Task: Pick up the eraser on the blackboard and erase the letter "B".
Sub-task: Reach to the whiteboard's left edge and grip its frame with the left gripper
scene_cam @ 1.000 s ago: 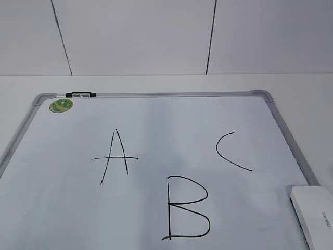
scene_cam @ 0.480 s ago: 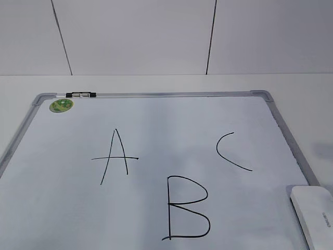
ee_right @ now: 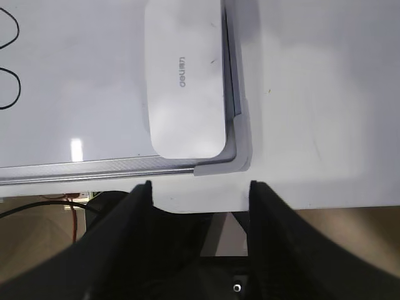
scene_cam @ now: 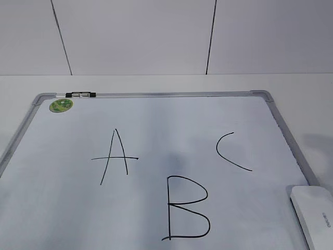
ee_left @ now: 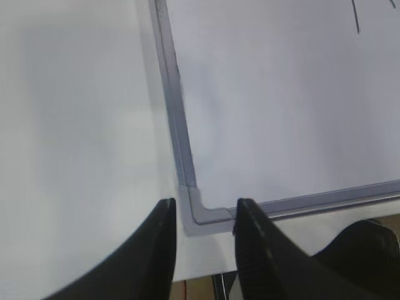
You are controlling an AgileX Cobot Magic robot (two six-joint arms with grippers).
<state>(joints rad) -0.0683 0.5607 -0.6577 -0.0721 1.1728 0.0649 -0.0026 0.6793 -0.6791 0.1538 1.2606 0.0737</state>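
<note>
The blackboard (scene_cam: 156, 130) is a white board in a silver-grey frame, with a green sticker (scene_cam: 61, 105) at its far left corner. A black "B" (scene_cam: 187, 208) is drawn at the near middle, whole. The white eraser (scene_cam: 315, 213) lies at the board's near right corner; in the right wrist view it (ee_right: 185, 75) lies just beyond my open, empty right gripper (ee_right: 200, 185), apart from it. My left gripper (ee_left: 203, 209) is open and empty above the board's near left corner cap (ee_left: 200, 209). Neither gripper shows in the exterior view.
A black "A" (scene_cam: 114, 156) and a black "C" (scene_cam: 231, 151) are drawn on the board. A small black-and-silver clip (scene_cam: 81, 95) sits on the far frame. The white table (scene_cam: 302, 83) surrounds the board; its near edge (ee_right: 312, 206) shows in the right wrist view.
The eraser and the letters have not moved. A faint shadow has grown on the table right of the board and on the board above the "B".
</note>
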